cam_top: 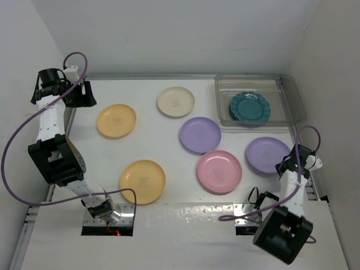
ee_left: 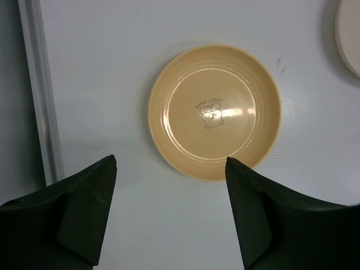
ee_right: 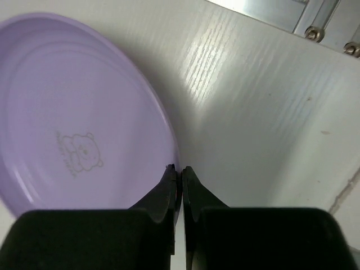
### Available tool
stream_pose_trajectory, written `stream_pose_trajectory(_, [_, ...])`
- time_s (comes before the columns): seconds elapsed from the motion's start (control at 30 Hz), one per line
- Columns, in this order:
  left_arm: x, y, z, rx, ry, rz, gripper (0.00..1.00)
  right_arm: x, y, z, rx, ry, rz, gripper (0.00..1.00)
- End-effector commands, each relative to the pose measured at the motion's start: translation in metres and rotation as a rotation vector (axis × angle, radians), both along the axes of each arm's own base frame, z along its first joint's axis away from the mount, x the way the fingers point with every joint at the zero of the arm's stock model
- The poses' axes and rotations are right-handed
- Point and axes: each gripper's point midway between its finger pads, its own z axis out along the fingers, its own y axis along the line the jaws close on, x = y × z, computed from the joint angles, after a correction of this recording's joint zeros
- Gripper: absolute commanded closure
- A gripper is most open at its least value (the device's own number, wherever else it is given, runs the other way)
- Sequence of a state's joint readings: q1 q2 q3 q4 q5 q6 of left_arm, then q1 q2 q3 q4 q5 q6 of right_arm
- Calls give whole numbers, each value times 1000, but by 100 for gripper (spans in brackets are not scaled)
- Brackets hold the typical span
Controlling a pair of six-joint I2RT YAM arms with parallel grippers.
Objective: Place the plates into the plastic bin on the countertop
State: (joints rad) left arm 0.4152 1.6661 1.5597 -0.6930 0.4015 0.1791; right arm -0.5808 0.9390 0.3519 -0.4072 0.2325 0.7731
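Note:
The clear plastic bin (cam_top: 297,101) stands at the back right of the white countertop (cam_top: 152,147) and holds a teal scalloped plate (cam_top: 250,107). Two yellow-orange plates (cam_top: 116,120) (cam_top: 142,181), a cream plate (cam_top: 176,102), a lavender plate (cam_top: 200,134) and a pink plate (cam_top: 219,171) lie on the countertop. My right gripper (cam_top: 285,165) (ee_right: 180,168) is shut on the rim of a second lavender plate (cam_top: 266,154) (ee_right: 73,118). My left gripper (cam_top: 82,94) (ee_left: 169,160) is open and empty above the far-left yellow-orange plate (ee_left: 214,112).
A metal edge strip (ee_left: 42,95) runs along the left side of the countertop, and another along the right side (ee_right: 315,19). White walls enclose the back and both sides. The cream plate's edge (ee_left: 350,34) shows in the left wrist view.

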Motion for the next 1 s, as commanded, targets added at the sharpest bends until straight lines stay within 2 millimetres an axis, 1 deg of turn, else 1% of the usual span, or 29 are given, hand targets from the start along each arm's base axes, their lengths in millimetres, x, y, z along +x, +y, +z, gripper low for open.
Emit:
stream_pose_trajectory(0.0, [6,-15,24,-7,-77,-66,20,-20,14,11,12,54,63,100])
stream_pose_trajectory(0.03, [7,-16,20,-18,-72,-74,20,-17,15,24,-2,26,75,100])
stream_pose_trajectory(0.07, [11,-19,29,-9,-92,-84,20,-14,18,38,-13,0,95,100])
stream_pose_trajectory(0.13, [15,-22,32,-7,-99,-95,20,-8,29,55,7,-63,148,100])
stream_pose_trajectory(0.17, [18,-25,40,1,-116,-105,20,-2,30,74,-20,-87,207,100])
stream_pose_trajectory(0.2, [20,-25,35,-4,-105,-104,20,4,41,80,17,-121,262,100])
stream_pose_trajectory(0.23, [23,-30,41,-7,-121,-123,20,6,43,98,3,-129,311,100])
stream_pose_trajectory(0.27, [24,-30,45,-3,-131,-123,20,3,53,98,44,-104,371,100])
stream_pose_trajectory(0.3, [25,-29,41,-6,-122,-123,20,5,62,102,77,-115,424,100])
stream_pose_trajectory(0.33, [26,-33,41,-7,-122,-132,20,6,75,113,112,-114,501,100])
stream_pose_trajectory(0.37, [27,-33,45,-3,-131,-132,20,8,80,115,129,-106,552,100])
stream_pose_trajectory(0.4, [28,-33,46,1,-139,-133,20,8,91,118,158,-108,617,100])
stream_pose_trajectory(0.43, [28,-33,46,1,-139,-133,20,17,99,132,176,-143,674,100])
stream_pose_trajectory(0.47, [28,-33,46,1,-139,-133,20,23,113,137,171,-153,787,100])
stream_pose_trajectory(0.5, [30,-32,42,-3,-131,-132,20,29,127,145,201,-195,856,100])
stream_pose_trajectory(0.53, [30,-32,42,-3,-131,-132,20,40,131,161,177,-228,901,100])
stream_pose_trajectory(0.57, [30,-32,42,-3,-131,-132,20,59,149,172,157,-282,986,100])
stream_pose_trajectory(0.6, [29,-31,38,-1,-120,-125,20,69,145,175,106,-279,970,100])
stream_pose_trajectory(0.63, [29,-33,37,7,-116,-124,20,87,138,188,41,-288,946,100])
stream_pose_trajectory(0.67, [29,-33,37,7,-116,-124,20,112,151,195,10,-333,987,100])
stream_pose_trajectory(0.7, [29,-31,37,7,-112,-111,20,135,134,204,-72,-308,922,100])
stream_pose_trajectory(0.73, [29,-29,36,15,-109,-101,20,159,137,201,-77,-313,909,100])
stream_pose_trajectory(0.77, [29,-27,36,15,-104,-85,20,174,132,213,-97,-342,877,100])
stream_pose_trajectory(0.8, [29,-27,36,15,-104,-85,20,191,129,202,-73,-321,854,100])
stream_pose_trajectory(0.83, [28,-28,40,18,-113,-85,20,212,117,193,-40,-335,775,100])
stream_pose_trajectory(0.87, [27,-30,36,21,-102,-86,20,232,101,188,-30,-350,690,100])
stream_pose_trajectory(0.9, [27,-30,36,21,-102,-86,20,242,86,186,-34,-355,621,100])
stream_pose_trajectory(0.93, [26,-29,32,19,-89,-71,20,256,72,199,-74,-371,567,100])
stream_pose_trajectory(0.97, [22,-28,30,23,-78,-63,20,266,61,163,-48,-281,526,100])
